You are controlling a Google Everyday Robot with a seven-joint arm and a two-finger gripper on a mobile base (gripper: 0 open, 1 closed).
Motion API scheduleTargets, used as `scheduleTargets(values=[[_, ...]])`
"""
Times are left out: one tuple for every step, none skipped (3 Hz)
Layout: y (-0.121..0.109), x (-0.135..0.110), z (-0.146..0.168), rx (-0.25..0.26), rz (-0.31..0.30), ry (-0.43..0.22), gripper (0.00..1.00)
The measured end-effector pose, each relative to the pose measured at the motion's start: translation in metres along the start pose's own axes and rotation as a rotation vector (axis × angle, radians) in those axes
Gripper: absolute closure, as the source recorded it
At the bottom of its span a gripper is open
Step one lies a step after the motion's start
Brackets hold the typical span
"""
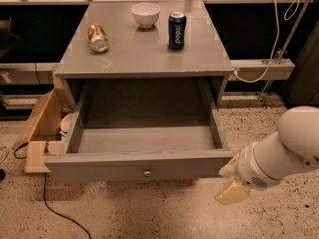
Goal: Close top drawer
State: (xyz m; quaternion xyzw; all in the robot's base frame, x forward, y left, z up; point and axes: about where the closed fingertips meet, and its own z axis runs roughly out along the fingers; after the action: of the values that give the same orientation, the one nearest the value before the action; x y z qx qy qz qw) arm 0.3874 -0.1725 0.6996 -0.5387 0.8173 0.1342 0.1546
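Note:
The top drawer (99, 169) of the grey cabinet (144, 56) is pulled far out toward me. Its inside looks empty, and the small round silver knob (146, 173) sits at the centre of its flat front. My gripper (232, 187), cream-coloured at the end of the white arm (279, 153), hangs just beyond the right end of the drawer front, at about the height of its lower edge. It holds nothing that I can see. The drawers below are hidden.
On the cabinet top stand a white bowl (145, 14) and an upright blue can (177, 30), and a tan can (97, 37) lies on its side. A cardboard box (42, 128) lies left of the cabinet. A black cable (60, 208) runs across the speckled floor.

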Motion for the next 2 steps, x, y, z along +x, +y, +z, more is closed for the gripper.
scheduleTargets(values=[[-0.012, 0.004, 0.039, 0.015, 0.018, -0.017, 0.65], [-0.036, -0.011, 0.074, 0.054, 0.003, -0.025, 0.88]])
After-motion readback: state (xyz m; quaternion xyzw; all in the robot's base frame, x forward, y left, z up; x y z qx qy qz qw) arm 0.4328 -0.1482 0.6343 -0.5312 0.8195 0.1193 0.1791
